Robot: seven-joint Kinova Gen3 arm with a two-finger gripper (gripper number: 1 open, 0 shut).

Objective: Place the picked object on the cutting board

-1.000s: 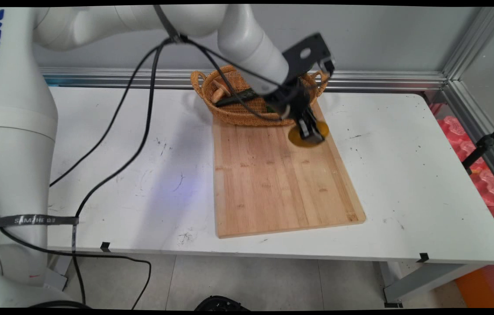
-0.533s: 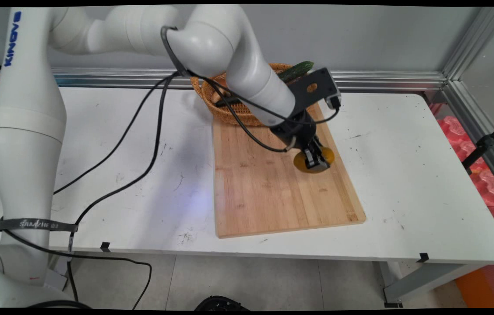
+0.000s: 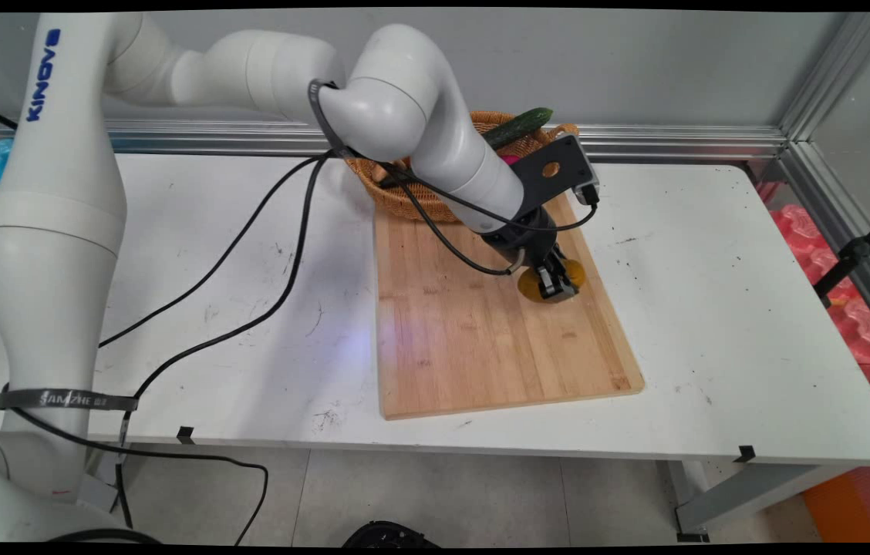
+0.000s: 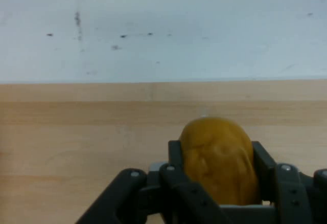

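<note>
The jaws (image 3: 556,287) were clamped on a yellow-brown potato (image 4: 218,158), held low over the wooden cutting board (image 3: 473,331) toward its 2 o'clock edge, the wicker basket (image 3: 412,202) lying at 12 o'clock.

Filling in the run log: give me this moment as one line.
gripper: shut on potato | potato: low over board, right side; contact unclear | behind board: basket with cucumber

One potato (image 3: 551,284) is sitting in the gripper's (image 3: 556,287) closed fingers over one wooden cutting board (image 3: 481,331). One wicker basket (image 3: 404,202) is standing at the table's (image 3: 713,308) far edge, holding one cucumber (image 3: 518,127).
</note>
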